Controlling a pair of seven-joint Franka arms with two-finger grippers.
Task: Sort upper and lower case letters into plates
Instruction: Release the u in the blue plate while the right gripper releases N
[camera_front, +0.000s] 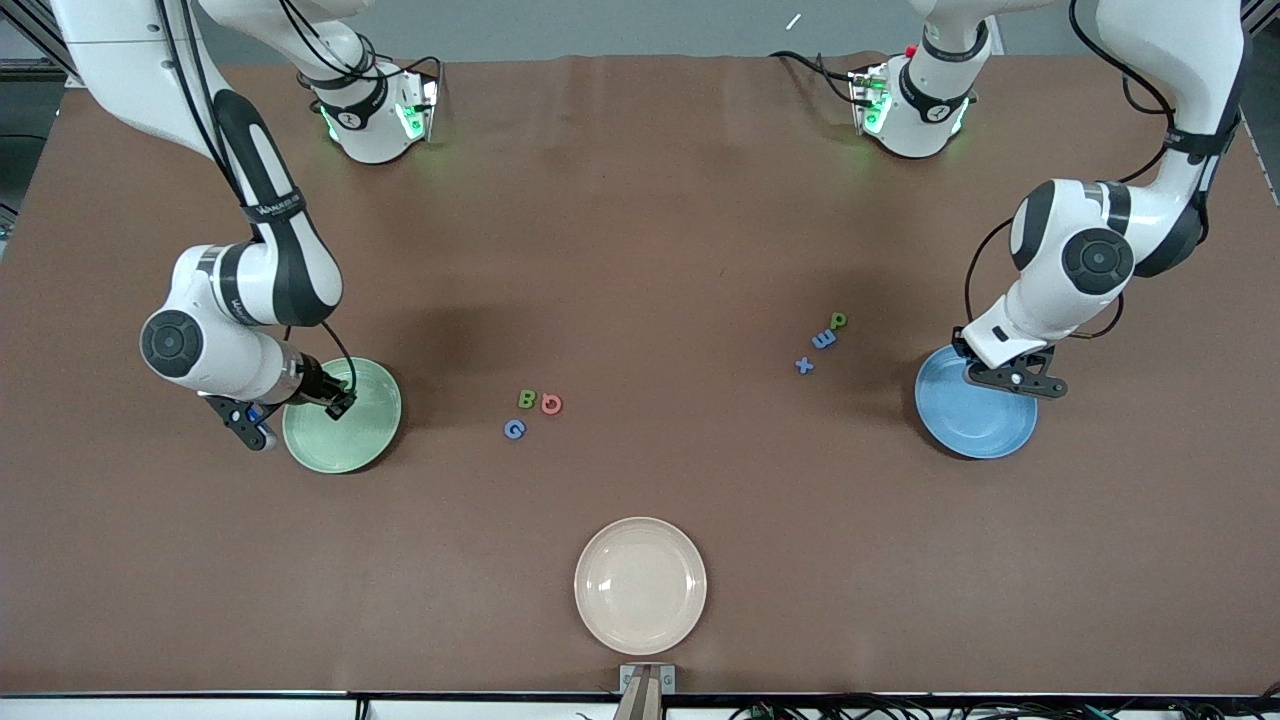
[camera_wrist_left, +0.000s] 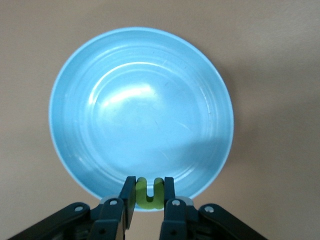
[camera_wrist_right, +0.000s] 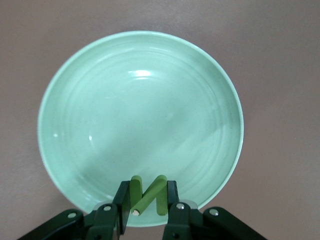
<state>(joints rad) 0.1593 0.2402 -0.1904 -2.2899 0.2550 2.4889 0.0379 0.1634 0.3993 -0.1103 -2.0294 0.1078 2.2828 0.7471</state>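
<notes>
Both plates are empty, so you have nothing sorted yet. Left gripper (camera_wrist_left: 145, 200), clenched on a lime letter (camera_wrist_left: 150, 192), hangs over the sky blue plate (camera_front: 975, 425). Right gripper (camera_wrist_right: 145, 205), clenched on a green letter (camera_wrist_right: 147, 195), hangs over the pale green plate (camera_front: 345, 440). Six letters remain on the desk (camera_front: 640, 250): three (camera_front: 530, 412) mid-desk, three (camera_front: 822, 342) nearer the blue plate.

1. The right gripper (camera_wrist_right: 148, 200) hangs over the rim of a pale green plate (camera_wrist_right: 100, 125).
2. Its two black fingers (camera_wrist_right: 122, 200) are closed on a green letter (camera_wrist_right: 148, 195) with two upright bars and a slanted bar between them, like an N.
3. The plate sits on a brown table (camera_wrist_right: 280, 60), and nothing lies in it.
</notes>
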